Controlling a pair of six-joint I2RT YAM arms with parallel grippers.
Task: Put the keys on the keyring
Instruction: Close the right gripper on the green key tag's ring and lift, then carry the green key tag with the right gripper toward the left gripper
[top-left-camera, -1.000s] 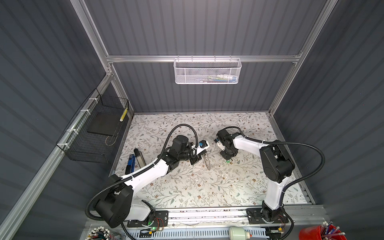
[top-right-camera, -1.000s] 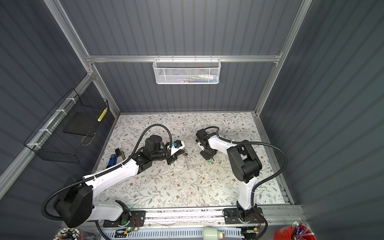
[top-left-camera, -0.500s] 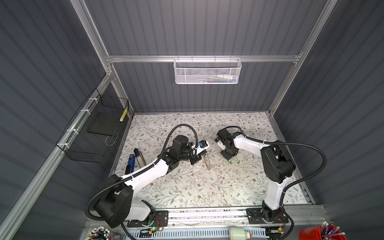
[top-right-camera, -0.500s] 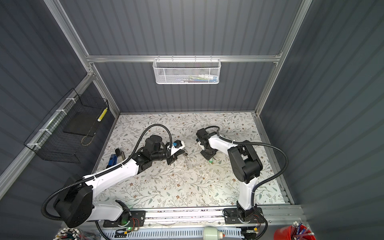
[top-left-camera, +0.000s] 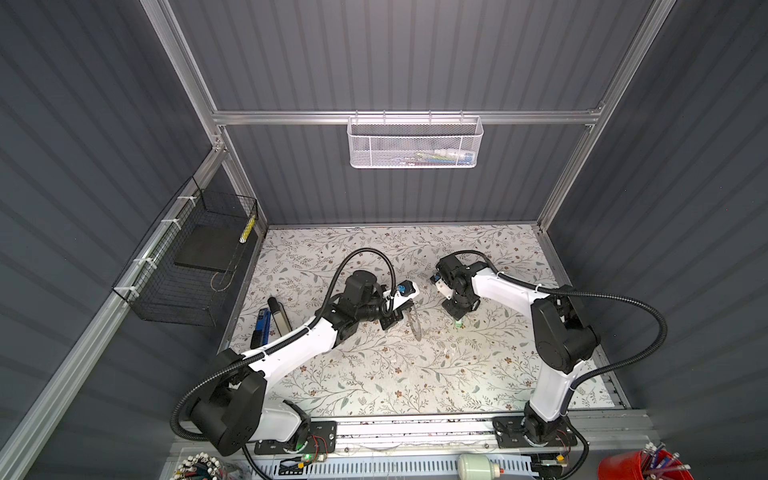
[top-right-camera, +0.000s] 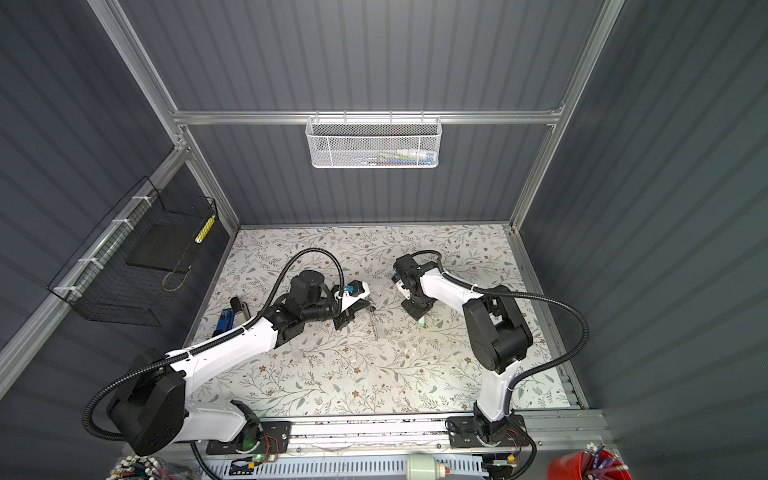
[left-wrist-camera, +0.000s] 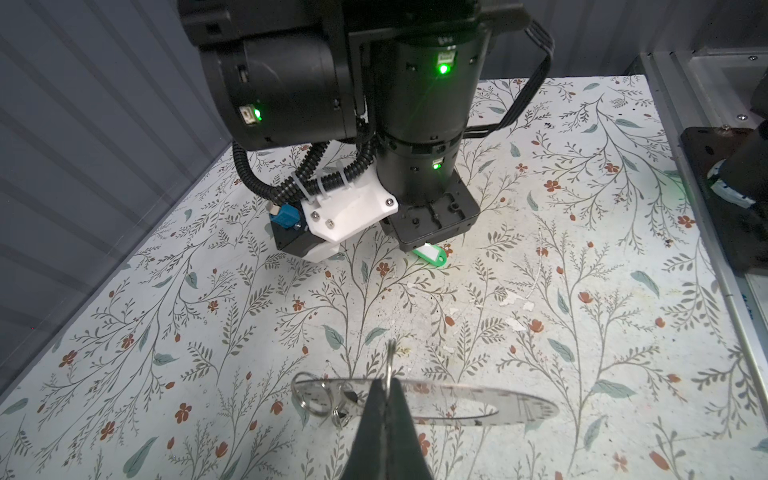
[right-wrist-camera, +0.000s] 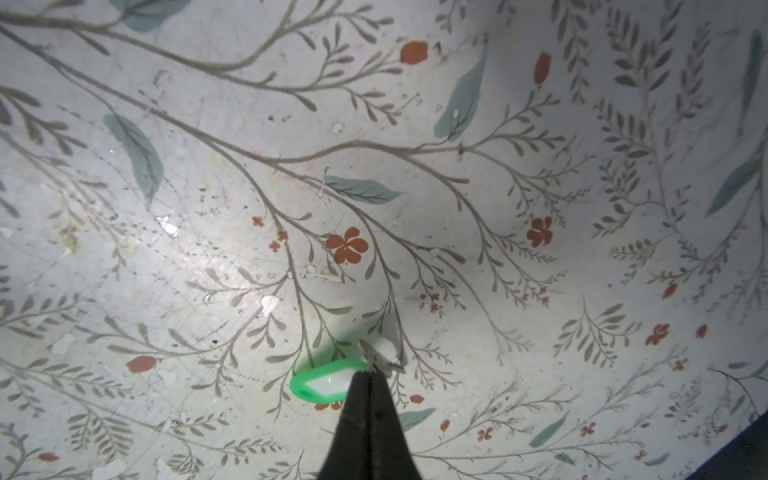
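The keyring (left-wrist-camera: 519, 409) is a flat grey ring-shaped plate held on edge just above the floral table, seen in both top views (top-left-camera: 414, 328) (top-right-camera: 374, 325). My left gripper (left-wrist-camera: 386, 388) is shut on a thin wire loop (left-wrist-camera: 390, 355) at its rim; more small loops (left-wrist-camera: 313, 399) hang beside the fingers. Of the keys, I see a bright-green tag (right-wrist-camera: 320, 384) just above the table (top-left-camera: 458, 325) (left-wrist-camera: 432, 254). My right gripper (right-wrist-camera: 368, 374) points down at the table and is shut on the tag's end, which its fingers hide.
A blue item (top-left-camera: 262, 328) and a black-and-grey one (top-left-camera: 277, 316) lie by the table's left edge. A black wire basket (top-left-camera: 187, 266) hangs on the left wall and a white mesh basket (top-left-camera: 415, 143) on the back wall. A red cup (top-left-camera: 636, 465) stands at the front right.
The right gripper's jaws have closed at the green tag. Both arms have hardly shifted, and the left still holds the keyring.
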